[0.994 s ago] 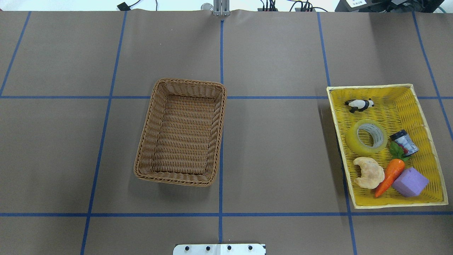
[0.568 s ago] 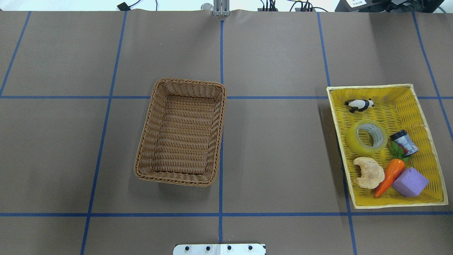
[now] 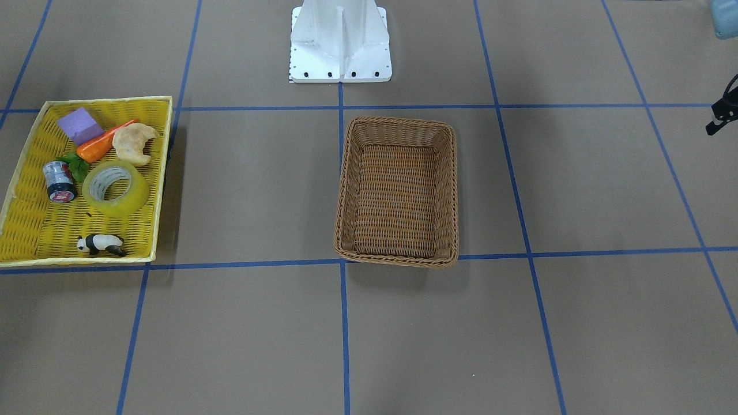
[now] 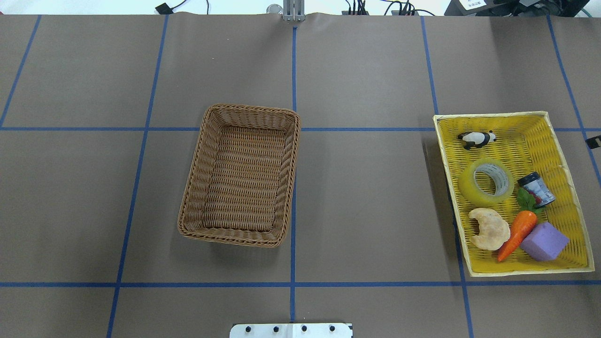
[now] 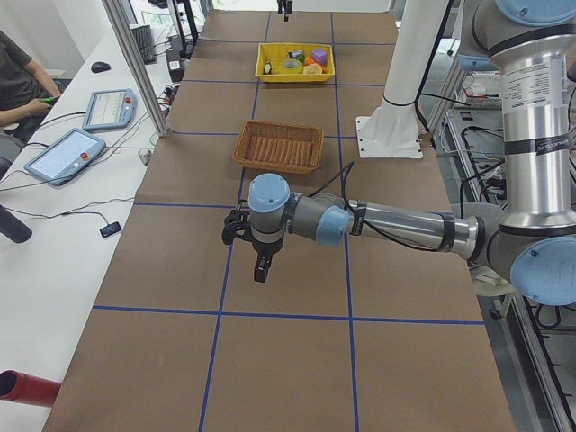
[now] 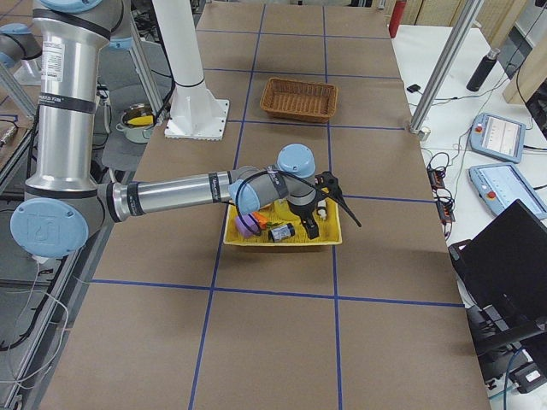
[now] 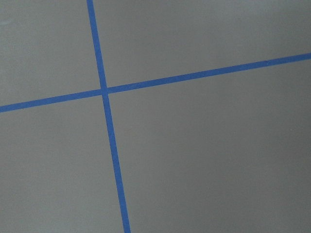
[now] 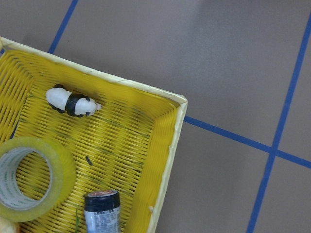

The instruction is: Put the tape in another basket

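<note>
Tape [image 4: 486,182]: one roll, lying in the yellow tray [image 4: 558,141] [image 6: 332,213], below the right tool and a little to one side. You cannot tell how far that tool or the left tool [image 5: 260,261] is open; nothing shows in either. Risk: the can [image 4: 536,188] and croissant [image 4: 489,228] sit just beside the roll, so a loose descent could knock or pinch them. Count: one brown basket [image 4: 251,111], well apart, toward the left tool; one panda [image 4: 477,139], one carrot [image 4: 516,232], one purple block [image 4: 543,241].
</note>
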Controlling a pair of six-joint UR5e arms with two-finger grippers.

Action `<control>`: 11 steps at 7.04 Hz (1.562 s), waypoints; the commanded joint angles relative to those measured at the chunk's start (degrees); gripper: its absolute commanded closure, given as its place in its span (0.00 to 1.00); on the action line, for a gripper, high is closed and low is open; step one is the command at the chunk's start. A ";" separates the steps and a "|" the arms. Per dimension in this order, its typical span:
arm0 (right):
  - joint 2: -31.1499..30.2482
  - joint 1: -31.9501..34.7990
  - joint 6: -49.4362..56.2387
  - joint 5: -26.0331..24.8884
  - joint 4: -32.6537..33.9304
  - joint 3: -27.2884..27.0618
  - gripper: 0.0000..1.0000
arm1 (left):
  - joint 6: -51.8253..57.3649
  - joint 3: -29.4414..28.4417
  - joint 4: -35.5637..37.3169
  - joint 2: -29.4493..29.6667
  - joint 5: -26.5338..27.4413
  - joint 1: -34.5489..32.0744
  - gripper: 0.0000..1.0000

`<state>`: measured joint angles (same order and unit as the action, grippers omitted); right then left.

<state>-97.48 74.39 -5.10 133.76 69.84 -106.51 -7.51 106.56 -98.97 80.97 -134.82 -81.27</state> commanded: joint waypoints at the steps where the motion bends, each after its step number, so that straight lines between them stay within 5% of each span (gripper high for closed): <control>1: 0.09 -3.63 -0.17 -0.25 -5.49 0.16 0.00 | 0.04 -0.03 0.00 -0.02 -0.01 -0.02 0.02; 5: -0.26 -3.73 -8.05 -0.43 -6.20 0.51 0.00 | 0.04 0.14 -0.08 -0.20 -0.09 -0.03 0.02; 7: 3.40 -9.05 -15.78 -0.86 -6.03 1.38 0.00 | 0.04 0.23 -0.08 -0.29 -0.09 -0.11 0.02; 9: 5.44 -14.25 -16.43 -4.02 -6.72 4.18 0.00 | 0.04 -0.12 -0.08 -0.37 -0.09 0.06 0.02; 11: 7.12 -21.44 -16.43 -12.94 -6.56 4.82 0.01 | 0.04 -0.21 0.00 -0.29 -0.09 0.06 0.02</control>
<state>-91.22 57.90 -21.40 126.50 63.27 -102.28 -7.47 106.45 -99.00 80.65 -134.91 -81.23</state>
